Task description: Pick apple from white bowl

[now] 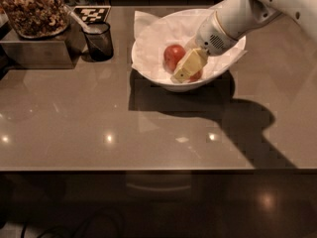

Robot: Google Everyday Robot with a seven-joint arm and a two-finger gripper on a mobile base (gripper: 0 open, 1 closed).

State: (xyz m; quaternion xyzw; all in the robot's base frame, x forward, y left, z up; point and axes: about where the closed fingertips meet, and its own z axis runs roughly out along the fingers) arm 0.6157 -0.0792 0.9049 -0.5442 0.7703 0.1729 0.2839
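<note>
The white bowl point(163, 82), lined with crumpled white paper point(153, 33), stands at the back middle of the table. Two apples lie in it. The darker red apple point(172, 56) is on the left and in plain view. The paler apple point(197, 75) lies just right of it, and only a sliver shows behind the gripper. My gripper point(187, 67), yellowish at its tip, reaches down into the bowl from the upper right. It sits over the paler apple, right beside the red one. The white arm point(233, 19) crosses the bowl's right rim.
A small dark cup point(99, 39) with a spoon stands left of the bowl. A metal box point(34, 51) topped with a tray of brown snacks point(32, 9) is at the far left. A checkered marker point(91, 14) lies behind the cup. The table's front edge point(148, 170) runs across the view.
</note>
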